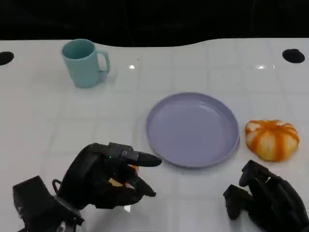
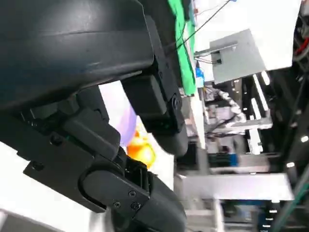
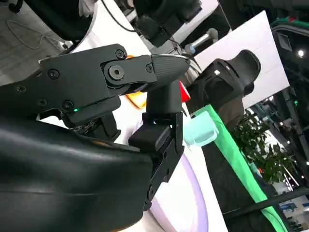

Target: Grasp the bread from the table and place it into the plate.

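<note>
Still untouched: bread [image 1: 272,139] on table [image 1: 48,116], beside plate [image 1: 192,129].
Left hand [image 1: 108,176] fingers opening above something orange; right hand [image 1: 265,198] fingers curled, holding nothing.

Head cam sits up high, looking down at an angle on the glossy white table [image 1: 43,121], flat round lavender plate [image 1: 192,129] mid-frame. Both wrist cams are jammed right behind their own black hands, tilted way over; each catches a sliver of that same plate [image 2: 126,126] [image 3: 186,193].

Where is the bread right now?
In the head view, the bread lies on the white table, just right of the purple plate and ahead of the right hand.
</note>
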Controlling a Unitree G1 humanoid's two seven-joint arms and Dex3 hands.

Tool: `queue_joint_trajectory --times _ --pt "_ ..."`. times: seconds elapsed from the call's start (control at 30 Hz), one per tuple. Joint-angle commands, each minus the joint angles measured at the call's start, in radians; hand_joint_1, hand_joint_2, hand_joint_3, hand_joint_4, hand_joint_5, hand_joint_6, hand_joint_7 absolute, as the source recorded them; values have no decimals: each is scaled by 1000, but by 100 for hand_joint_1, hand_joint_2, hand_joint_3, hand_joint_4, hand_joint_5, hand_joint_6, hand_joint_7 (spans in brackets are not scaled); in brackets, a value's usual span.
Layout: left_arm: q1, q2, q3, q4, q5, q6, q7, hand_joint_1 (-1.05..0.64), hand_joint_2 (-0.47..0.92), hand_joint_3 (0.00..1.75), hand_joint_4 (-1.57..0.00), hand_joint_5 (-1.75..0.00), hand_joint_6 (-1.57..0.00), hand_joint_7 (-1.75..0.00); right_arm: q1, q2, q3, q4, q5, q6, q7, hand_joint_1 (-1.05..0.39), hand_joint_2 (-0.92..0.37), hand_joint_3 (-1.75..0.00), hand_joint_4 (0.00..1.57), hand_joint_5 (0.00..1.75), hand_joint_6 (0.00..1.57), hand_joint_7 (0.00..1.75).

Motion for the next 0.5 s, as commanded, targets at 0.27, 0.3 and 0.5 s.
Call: queue_joint_trajectory --times 0.27,0.3,0.5 --pt "16 199 -38 -137 577 -106 386 -105 92 22 -69 0 -34 0 9 -8 4 -13 6 -2 1 -58 -92 -21 76 169 67 142" --pt "14 219 -43 -152 647 -102 432 -105 92 22 -67 0 -33 0 9 -8 4 -13 6 -5 3 -58 -92 -21 76 169 67 142" --pt "11 310 -93 -235 953 -3 609 -105 92 28 -46 0 -14 0 9 -6 6 -14 5 -9 2 -58 -92 -21 76 169 67 143"
